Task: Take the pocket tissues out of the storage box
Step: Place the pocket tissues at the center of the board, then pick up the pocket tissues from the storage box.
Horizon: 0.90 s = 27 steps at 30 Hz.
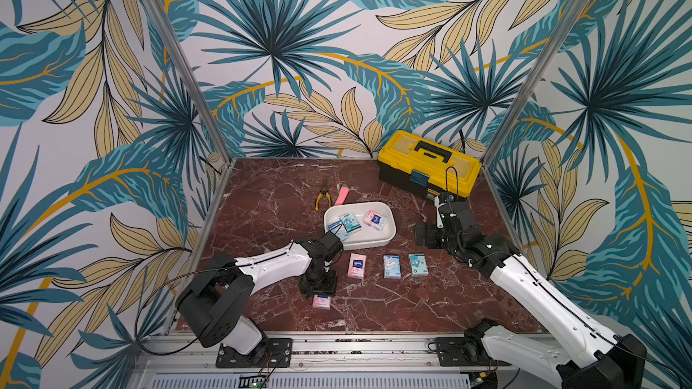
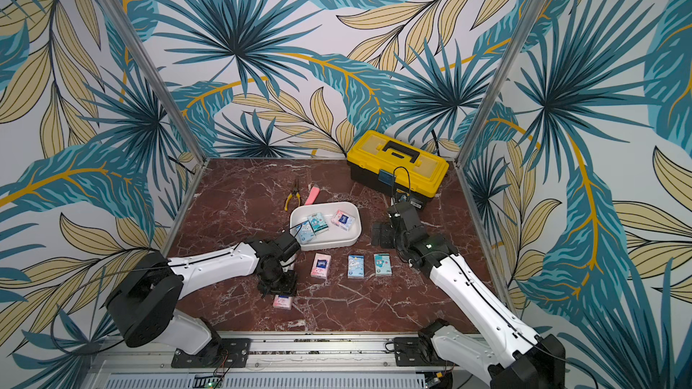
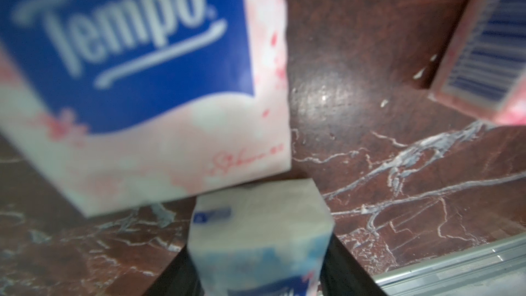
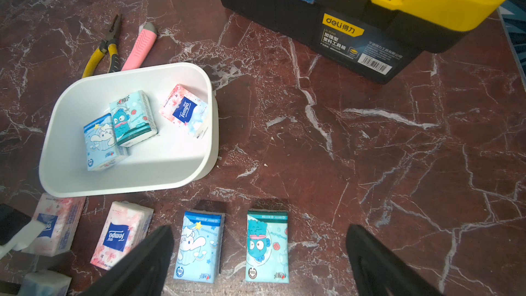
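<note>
The white storage box [image 1: 369,243] holds three pocket tissues: a light blue packet [image 1: 337,229], a teal one [image 1: 350,222] and a pink-and-white one [image 1: 375,220]. Pink [image 1: 356,265], light blue [image 1: 391,266] and teal [image 1: 418,264] packets lie in a row in front of it. My left gripper [image 1: 318,288] points down at the row's left end. Its fingers press both sides of a pink-and-white packet [image 3: 259,237] with no gap showing. Another pink packet [image 3: 142,81] lies flat beside it. My right gripper [image 1: 427,235] hovers right of the box, open and empty.
A yellow-lidded black toolbox [image 1: 427,166] stands at the back right, close behind my right wrist. Yellow-handled pliers [image 1: 322,196] and a pink utility knife [image 1: 341,196] lie just behind the box. An aluminium rail [image 1: 337,342] edges the marble table's front; patterned walls enclose the other sides.
</note>
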Each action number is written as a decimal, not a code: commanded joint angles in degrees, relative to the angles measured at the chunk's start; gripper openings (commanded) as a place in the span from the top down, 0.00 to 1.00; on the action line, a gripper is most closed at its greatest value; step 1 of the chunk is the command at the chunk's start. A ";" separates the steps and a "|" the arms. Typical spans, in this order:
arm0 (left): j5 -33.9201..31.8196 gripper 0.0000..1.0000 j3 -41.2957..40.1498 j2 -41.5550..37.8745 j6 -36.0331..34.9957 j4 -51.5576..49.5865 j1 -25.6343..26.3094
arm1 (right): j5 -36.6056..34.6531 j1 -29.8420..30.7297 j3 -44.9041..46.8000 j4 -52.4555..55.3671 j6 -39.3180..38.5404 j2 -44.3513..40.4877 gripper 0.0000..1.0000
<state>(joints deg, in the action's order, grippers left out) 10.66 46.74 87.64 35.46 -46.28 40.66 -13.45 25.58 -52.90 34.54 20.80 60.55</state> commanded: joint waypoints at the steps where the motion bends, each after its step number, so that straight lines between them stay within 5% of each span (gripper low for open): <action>1: -3.07 0.33 -2.29 0.55 -0.48 0.24 -0.32 | 0.09 -0.18 0.35 -0.37 0.57 0.61 0.01; 19: -10.37 0.05 3.92 -9.91 -0.04 -6.91 -0.31 | -0.33 -0.14 0.08 -0.44 0.21 0.63 0.01; 27: -12.60 0.00 11.07 -11.15 -1.09 -8.25 -0.41 | -0.27 -0.18 -0.01 -0.46 0.08 0.41 0.01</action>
<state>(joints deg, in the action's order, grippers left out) 0.32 53.32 77.60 35.27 -53.19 40.58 -13.47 25.58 -52.90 34.52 20.78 60.99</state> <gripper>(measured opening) 0.997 0.992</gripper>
